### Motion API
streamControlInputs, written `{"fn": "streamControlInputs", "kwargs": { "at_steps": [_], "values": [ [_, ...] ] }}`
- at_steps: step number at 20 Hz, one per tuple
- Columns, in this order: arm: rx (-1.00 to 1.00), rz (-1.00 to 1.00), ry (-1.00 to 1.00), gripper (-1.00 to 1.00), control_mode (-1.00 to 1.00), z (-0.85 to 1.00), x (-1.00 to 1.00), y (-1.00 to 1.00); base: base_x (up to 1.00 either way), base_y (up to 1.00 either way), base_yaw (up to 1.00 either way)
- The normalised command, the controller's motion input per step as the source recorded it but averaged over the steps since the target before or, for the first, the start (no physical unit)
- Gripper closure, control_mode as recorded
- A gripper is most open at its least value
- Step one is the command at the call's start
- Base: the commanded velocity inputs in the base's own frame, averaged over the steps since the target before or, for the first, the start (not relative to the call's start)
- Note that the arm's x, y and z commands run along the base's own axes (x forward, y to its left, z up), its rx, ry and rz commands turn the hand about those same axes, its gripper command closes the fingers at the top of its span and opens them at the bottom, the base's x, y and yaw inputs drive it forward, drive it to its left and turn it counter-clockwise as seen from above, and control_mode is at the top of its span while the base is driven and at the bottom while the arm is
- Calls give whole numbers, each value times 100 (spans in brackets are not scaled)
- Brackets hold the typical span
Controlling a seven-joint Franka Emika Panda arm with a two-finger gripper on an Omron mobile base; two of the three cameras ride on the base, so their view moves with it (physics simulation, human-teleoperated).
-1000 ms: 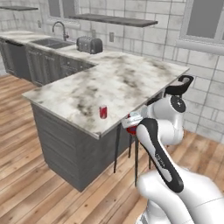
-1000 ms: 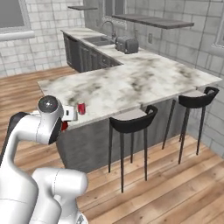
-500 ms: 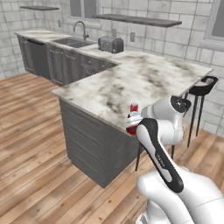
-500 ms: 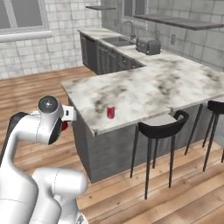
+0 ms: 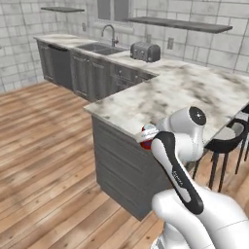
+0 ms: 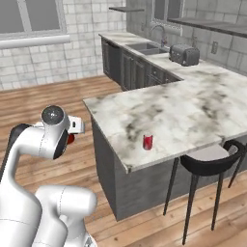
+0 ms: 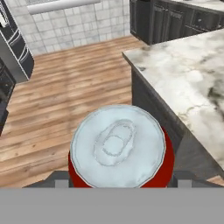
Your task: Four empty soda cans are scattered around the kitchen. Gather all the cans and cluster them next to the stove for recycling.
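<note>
My gripper (image 7: 120, 177) is shut on a red soda can (image 7: 119, 148); its silver top with the pull tab faces the hand camera. The same held can (image 5: 144, 137) shows as a red patch beside the arm's wrist, just off the corner of the marble counter (image 5: 160, 97). In the right base view a red sliver of this can (image 6: 71, 139) peeks out under the hand, left of the counter. A second red soda can (image 6: 147, 142) stands upright near the counter's front edge, apart from the gripper. A black appliance (image 7: 13, 48) sits at the hand view's left edge; I cannot tell whether it is the stove.
A toaster (image 5: 145, 50) and a sink with faucet (image 5: 103, 46) sit on the far counter run. Black bar stools (image 6: 205, 166) stand along the peninsula's right side. Open wood floor (image 5: 44, 146) lies to the left. Dark grey cabinets (image 5: 121, 170) form the peninsula's end.
The base has driven, so both base views have shifted and the peninsula's corner now sits nearer. The red can stays in the gripper.
</note>
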Motion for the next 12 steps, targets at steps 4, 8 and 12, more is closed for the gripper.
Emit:
{"fn": "streamControlInputs", "kwargs": {
  "at_steps": [4,8,12],
  "values": [
    [0,0,0,100,100,0,0,0,43,60,11],
    [0,0,0,100,100,0,0,0,43,60,10],
    [0,0,0,100,100,0,0,0,23,66,12]
  ]
}}
